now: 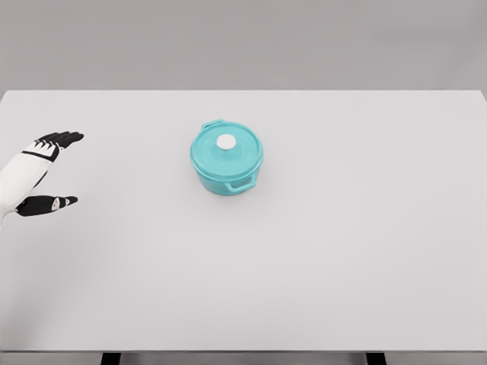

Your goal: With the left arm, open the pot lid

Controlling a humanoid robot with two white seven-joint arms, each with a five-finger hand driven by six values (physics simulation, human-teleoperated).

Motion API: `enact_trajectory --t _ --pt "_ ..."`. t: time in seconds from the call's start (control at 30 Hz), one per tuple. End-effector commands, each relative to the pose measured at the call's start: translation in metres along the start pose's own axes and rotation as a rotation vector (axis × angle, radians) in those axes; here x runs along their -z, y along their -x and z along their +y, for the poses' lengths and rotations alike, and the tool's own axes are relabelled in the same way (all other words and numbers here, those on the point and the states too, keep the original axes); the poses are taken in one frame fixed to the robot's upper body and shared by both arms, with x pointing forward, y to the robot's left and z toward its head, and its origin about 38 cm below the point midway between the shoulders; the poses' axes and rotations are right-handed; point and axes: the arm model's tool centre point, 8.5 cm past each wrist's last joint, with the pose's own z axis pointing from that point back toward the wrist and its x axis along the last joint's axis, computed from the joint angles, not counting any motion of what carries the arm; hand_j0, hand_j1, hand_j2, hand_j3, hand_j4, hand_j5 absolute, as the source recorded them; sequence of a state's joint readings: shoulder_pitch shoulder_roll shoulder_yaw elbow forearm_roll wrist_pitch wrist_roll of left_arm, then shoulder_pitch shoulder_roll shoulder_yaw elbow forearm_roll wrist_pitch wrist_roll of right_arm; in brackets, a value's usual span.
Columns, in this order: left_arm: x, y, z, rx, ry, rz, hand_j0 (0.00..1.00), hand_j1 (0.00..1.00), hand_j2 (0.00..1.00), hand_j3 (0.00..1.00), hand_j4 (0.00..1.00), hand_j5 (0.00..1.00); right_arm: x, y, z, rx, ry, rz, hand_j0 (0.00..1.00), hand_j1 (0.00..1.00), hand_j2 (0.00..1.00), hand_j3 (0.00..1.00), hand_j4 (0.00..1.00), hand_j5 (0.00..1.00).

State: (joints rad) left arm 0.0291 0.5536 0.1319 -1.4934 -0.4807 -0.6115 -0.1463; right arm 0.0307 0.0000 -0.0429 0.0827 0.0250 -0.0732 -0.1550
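Surface: pale grey desk (342,266) under a plain grey backdrop, filling nearly the whole head view.
Pot: teal pot (226,162) a little left of the desk's middle and toward the far half, upright, standing by itself.
Lid: teal lid (227,146) seated flat on the pot, not yet lifted.
Knob: round white knob (227,141) at the centre of the lid (the likely place to take hold).
Handles: two small side handles, one at the far left of the rim, one at the near right, so the pot's handle line runs on a diagonal.
Left hand: left hand (42,171) at the desk's left edge, fingers spread and relaxed, thumb apart from the rest, holding nothing.
Right arm: not in view.
Key relation: the knob lies well apart from the left hand, off to its right and slightly farther away; nothing stands between them.
Nearer hand: only the left one shows, so it is the one placed to reach.
Next move, as a judgement: travel right across the desk, come over the knob from above, then close on it.
Writing: no brand, label or text can be read anywhere.
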Motion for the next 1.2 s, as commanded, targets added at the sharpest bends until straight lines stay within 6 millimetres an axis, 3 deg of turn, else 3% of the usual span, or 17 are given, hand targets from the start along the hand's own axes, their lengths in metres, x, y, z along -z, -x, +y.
enact_trajectory --t 0.0,0.23,0.33,0.5,0.6,0.73,0.9,1.17 --pt "0.0 0.0 0.0 -0.006 -0.004 0.001 1.0 1.0 1.0 1.0 1.0 1.0 0.0 0.0 0.0 0.0 0.0 0.0 1.0 1.0 1.0 1.0 1.0 1.0" --pt "0.012 -0.005 0.0 -0.016 -0.028 -0.018 1.0 1.0 1.0 1.0 1.0 1.0 0.0 0.0 0.0 0.0 0.0 0.0 1.0 1.0 1.0 1.0 1.0 1.0" --pt "0.049 -0.018 -0.003 -0.039 -0.031 -0.079 1.0 1.0 1.0 1.0 1.0 1.0 0.0 0.0 0.0 0.0 0.0 0.0 1.0 1.0 1.0 1.0 1.0 1.0" --pt "0.102 -0.022 -0.004 -0.046 0.186 -0.132 1.0 1.0 1.0 1.0 1.0 1.0 0.0 0.0 0.0 0.0 0.0 0.0 1.0 1.0 1.0 1.0 1.0 1.0" --pt "0.131 -0.05 -0.016 -0.057 0.299 -0.218 1.0 1.0 1.0 1.0 1.0 1.0 0.0 0.0 0.0 0.0 0.0 0.0 1.0 1.0 1.0 1.0 1.0 1.0" --pt "0.165 -0.085 -0.006 -0.076 0.236 -0.313 1.0 1.0 1.0 1.0 1.0 1.0 0.0 0.0 0.0 0.0 0.0 0.0 1.0 1.0 1.0 1.0 1.0 1.0" --pt "0.167 -0.082 0.002 -0.079 0.216 -0.308 1.0 1.0 1.0 1.0 1.0 1.0 0.0 0.0 0.0 0.0 0.0 0.0 1.0 1.0 1.0 1.0 1.0 1.0" --pt "0.185 -0.109 -0.005 -0.141 0.185 -0.377 1.0 1.0 1.0 1.0 1.0 1.0 0.0 0.0 0.0 0.0 0.0 0.0 1.0 1.0 1.0 1.0 1.0 1.0"
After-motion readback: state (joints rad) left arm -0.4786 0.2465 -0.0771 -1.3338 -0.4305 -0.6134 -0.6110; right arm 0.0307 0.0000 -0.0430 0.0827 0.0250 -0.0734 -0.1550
